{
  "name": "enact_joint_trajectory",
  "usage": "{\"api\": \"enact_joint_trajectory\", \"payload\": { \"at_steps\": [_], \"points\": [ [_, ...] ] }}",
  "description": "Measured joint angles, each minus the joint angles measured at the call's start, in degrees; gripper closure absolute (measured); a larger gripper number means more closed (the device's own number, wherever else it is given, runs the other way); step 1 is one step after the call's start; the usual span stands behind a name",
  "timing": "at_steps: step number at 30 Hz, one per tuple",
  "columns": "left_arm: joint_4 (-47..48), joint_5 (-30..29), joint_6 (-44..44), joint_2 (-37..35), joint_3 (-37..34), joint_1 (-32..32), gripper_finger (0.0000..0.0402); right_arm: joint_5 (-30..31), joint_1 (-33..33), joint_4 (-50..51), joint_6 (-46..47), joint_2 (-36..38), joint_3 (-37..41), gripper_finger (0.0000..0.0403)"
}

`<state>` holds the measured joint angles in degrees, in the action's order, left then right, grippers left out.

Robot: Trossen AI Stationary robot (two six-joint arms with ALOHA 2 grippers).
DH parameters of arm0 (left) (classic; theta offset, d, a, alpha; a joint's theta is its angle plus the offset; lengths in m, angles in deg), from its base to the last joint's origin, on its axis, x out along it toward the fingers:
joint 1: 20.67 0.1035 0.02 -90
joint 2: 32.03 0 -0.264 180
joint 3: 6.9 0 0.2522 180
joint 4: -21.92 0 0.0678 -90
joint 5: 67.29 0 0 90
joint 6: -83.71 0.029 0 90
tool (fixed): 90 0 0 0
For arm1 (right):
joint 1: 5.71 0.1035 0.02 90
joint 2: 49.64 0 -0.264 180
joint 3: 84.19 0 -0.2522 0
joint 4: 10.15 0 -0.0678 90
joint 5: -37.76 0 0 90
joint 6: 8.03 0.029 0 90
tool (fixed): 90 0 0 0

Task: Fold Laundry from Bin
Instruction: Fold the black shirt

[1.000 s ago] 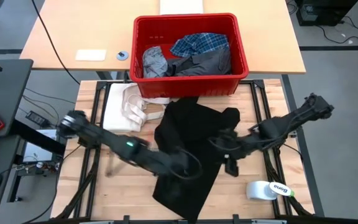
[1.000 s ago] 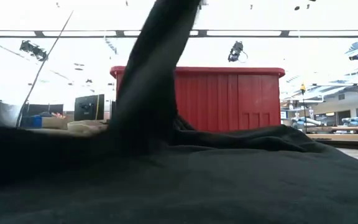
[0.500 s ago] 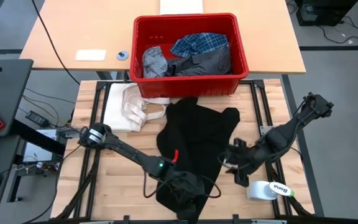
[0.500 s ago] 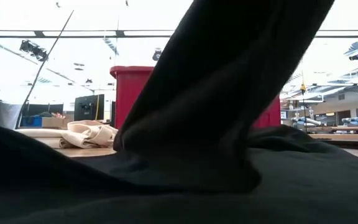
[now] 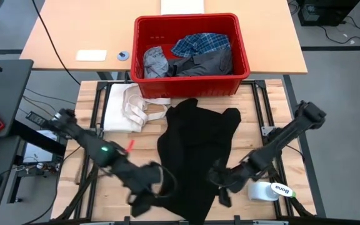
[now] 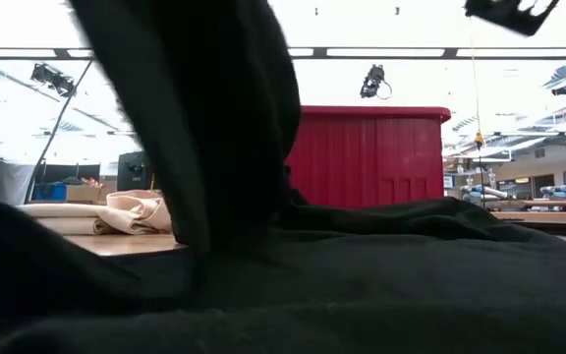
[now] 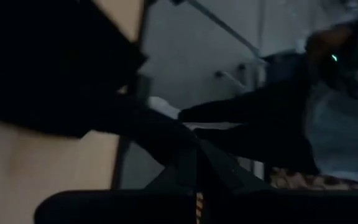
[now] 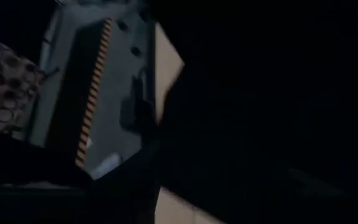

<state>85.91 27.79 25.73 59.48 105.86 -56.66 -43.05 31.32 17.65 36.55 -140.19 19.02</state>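
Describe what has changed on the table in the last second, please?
The left end effector, shut on the black garment, swung from the table's middle to the near edge, dragging the hem there leftward. The right end effector moved nearer the front edge, beside the garment. The red bin and white cloth stayed put.

Only one word can be read: "Bona", in blue letters on the white roll [image 5: 269, 190] (seen in the high view). The roll lies on the table [image 5: 249, 134] just beside the right claw [image 5: 222, 195], on the side away from the left claw [image 5: 144, 195]. The orange-and-black striped strip [image 8: 93, 87] in the right wrist view carries no letters, and no other label shows legible writing.
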Motion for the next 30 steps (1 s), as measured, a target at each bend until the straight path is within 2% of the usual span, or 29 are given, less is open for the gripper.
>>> {"api": "enact_joint_trajectory", "payload": {
  "at_steps": [4, 8, 10, 14, 17, 24, 30],
  "points": [
    [6.86, -3.28, -4.81, -3.59, -0.02, -2.96, 0.0393, -5.5, -0.41, -13.76, -0.76, -9.05, -1.8, 0.02],
    [12.35, -5.74, -7.38, -5.8, 0.0, -6.38, 0.0393, -10.26, 1.72, -12.55, 1.71, -16.24, -8.15, 0.0204],
    [16.26, -5.72, -8.32, -6.01, -0.01, -7.66, 0.0393, -8.7, 4.27, -9.34, -0.27, -18.78, -11.67, 0.0212],
    [24.4, -6.35, -9.48, -6.2, -0.02, -9.84, 0.0393, 0.37, 9.61, -3.48, -4.5, -23.5, -17.57, 0.0227],
    [25.93, -8.81, -9.4, -6.1, -0.02, -10.58, 0.0393, 5.04, 11.83, -2.81, -3.78, -27.34, -19.58, 0.0229],
    [24.9, -11.86, -8.74, -6.06, -0.02, -10.44, 0.0393, -0.77, 12.0, -2.88, -0.78, -33.06, -21.29, 0.0186],
    [24.81, -12.13, -8.91, -6.04, -0.02, -10.44, 0.0393, 5.01, 12.18, -2.27, -6.03, -33.19, -21.59, 0.0138]
  ]
}}
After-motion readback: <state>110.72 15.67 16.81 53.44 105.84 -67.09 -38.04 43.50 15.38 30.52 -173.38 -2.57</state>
